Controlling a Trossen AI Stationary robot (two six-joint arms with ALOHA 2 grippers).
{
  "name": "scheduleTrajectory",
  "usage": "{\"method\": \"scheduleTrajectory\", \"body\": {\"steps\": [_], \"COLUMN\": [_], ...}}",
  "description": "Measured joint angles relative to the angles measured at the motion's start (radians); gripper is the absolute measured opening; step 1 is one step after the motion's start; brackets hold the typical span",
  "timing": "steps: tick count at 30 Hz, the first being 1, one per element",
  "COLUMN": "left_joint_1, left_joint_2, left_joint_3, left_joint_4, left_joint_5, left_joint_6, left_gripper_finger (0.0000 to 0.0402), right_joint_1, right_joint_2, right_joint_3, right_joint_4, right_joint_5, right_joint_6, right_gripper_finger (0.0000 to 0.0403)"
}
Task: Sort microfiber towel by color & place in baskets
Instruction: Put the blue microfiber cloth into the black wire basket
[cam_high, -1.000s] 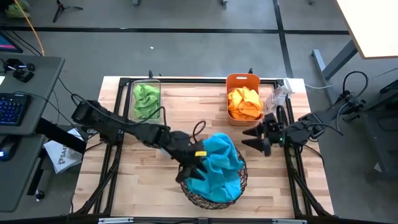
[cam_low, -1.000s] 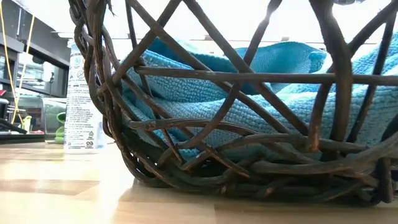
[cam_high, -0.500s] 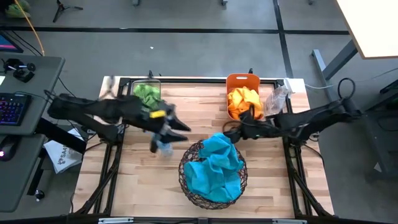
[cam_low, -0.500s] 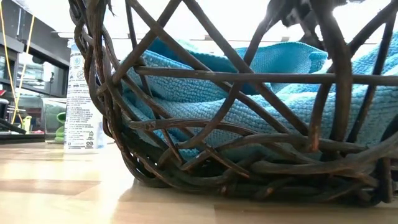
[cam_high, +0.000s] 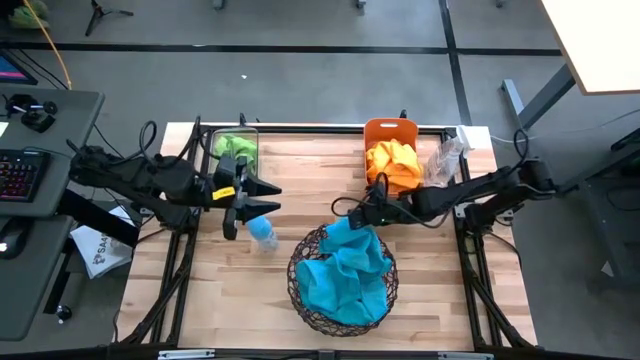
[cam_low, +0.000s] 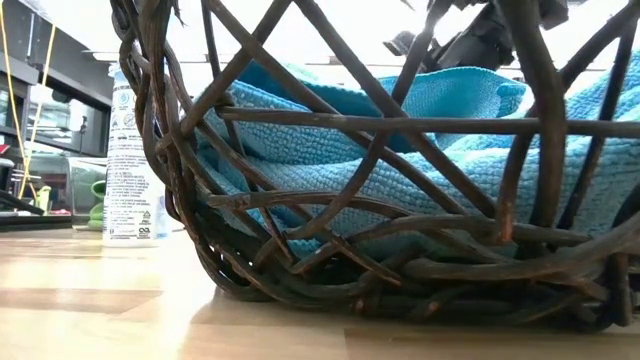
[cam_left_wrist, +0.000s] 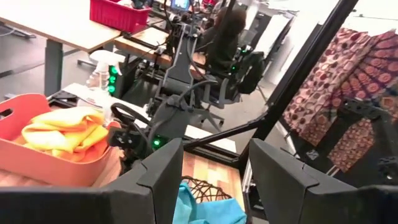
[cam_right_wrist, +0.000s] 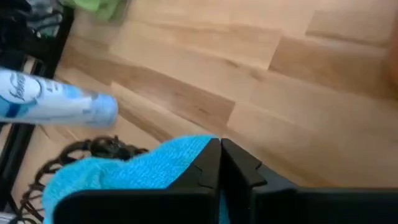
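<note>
**Right end effector at the wire basket's rim, left one parked by the clear bin**

Seen from above, the round dark-brown wire basket (cam_high: 343, 275) sits at about 6 o'clock on the wooden surface (cam_high: 300, 180), filled with turquoise towels (cam_high: 345, 270). The salmon-orange basket (cam_high: 390, 135) stands at roughly 1 o'clock and holds orange towels (cam_high: 393, 165). The clear plastic bin (cam_high: 235, 150) is at about 11 o'clock with a green towel (cam_high: 233, 146) inside it.

The right end effector (cam_high: 358, 212) reaches in from 3 o'clock and sits at the 12 o'clock edge of the wire basket, right at the turquoise cloth. In its own wrist view the two dark fingers (cam_right_wrist: 208, 168) are pressed together, tips meeting at the edge of the turquoise towels; whether any fabric is pinched between them cannot be told.

The left end effector (cam_high: 262, 197) comes in from 9 o'clock and hangs over the surface just beside the clear bin, its fingers (cam_left_wrist: 161, 174) spread apart with nothing between them.

A small white-and-blue can stands on the surface between the left end effector and the wire basket, at about 10 o'clock from the basket. In the low view the wire basket fills the picture, with the can (cam_low: 128, 160) off to its side.
</note>
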Motion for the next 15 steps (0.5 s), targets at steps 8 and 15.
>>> {"method": "scheduleTrajectory", "body": {"steps": [8,15], "left_joint_1": [-0.035,-0.046], "left_joint_2": [-0.047,-0.112], "left_joint_3": [-0.001,-0.001], "left_joint_4": [-0.028,-0.057], "left_joint_5": [-0.079,-0.183], "left_joint_6": [0.025,0.072], "left_gripper_finger": [0.0174,0.0174], "right_joint_1": [0.082,0.172], "right_joint_2": [-0.018,-0.012], "right_joint_3": [0.000,0.001], "right_joint_4": [0.126,0.138], "right_joint_5": [-0.021,-0.041], "right_joint_6": [-0.014,0.025], "right_gripper_finger": [0.0002,0.0001]}}
